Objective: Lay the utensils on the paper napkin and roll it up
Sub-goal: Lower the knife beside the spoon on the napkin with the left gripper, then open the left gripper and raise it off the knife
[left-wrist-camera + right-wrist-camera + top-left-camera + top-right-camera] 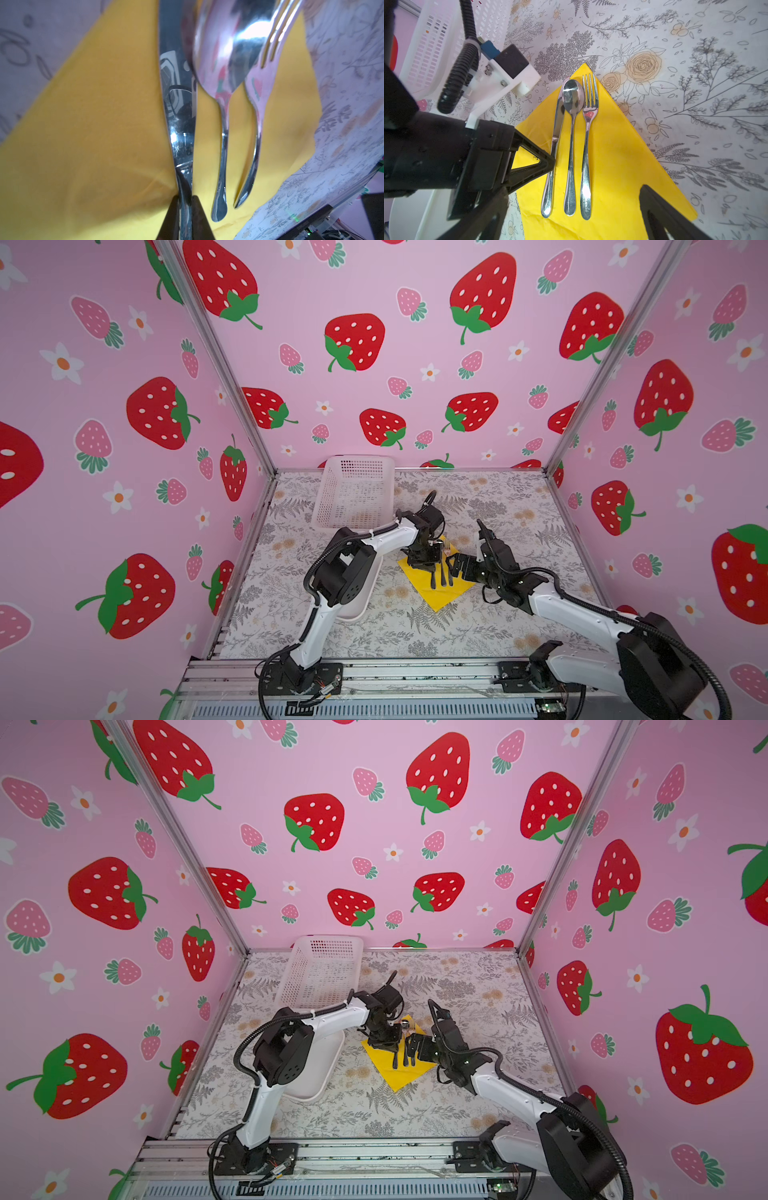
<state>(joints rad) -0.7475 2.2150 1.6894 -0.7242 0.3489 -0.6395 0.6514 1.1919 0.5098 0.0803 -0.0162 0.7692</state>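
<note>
Three utensils side by side on the yellow paper napkin, knife not yet let go.
Mid-way across the floral table the napkin points a corner at the far edge, likely for a diagonal roll; above its right side the right gripper hangs spread and empty, while the left gripper pinches the knife handle, squaring it beside spoon and fork.

Yellow napkin; silver utensils; grey-floral tablecloth; pink strawberry-print walls.
</note>
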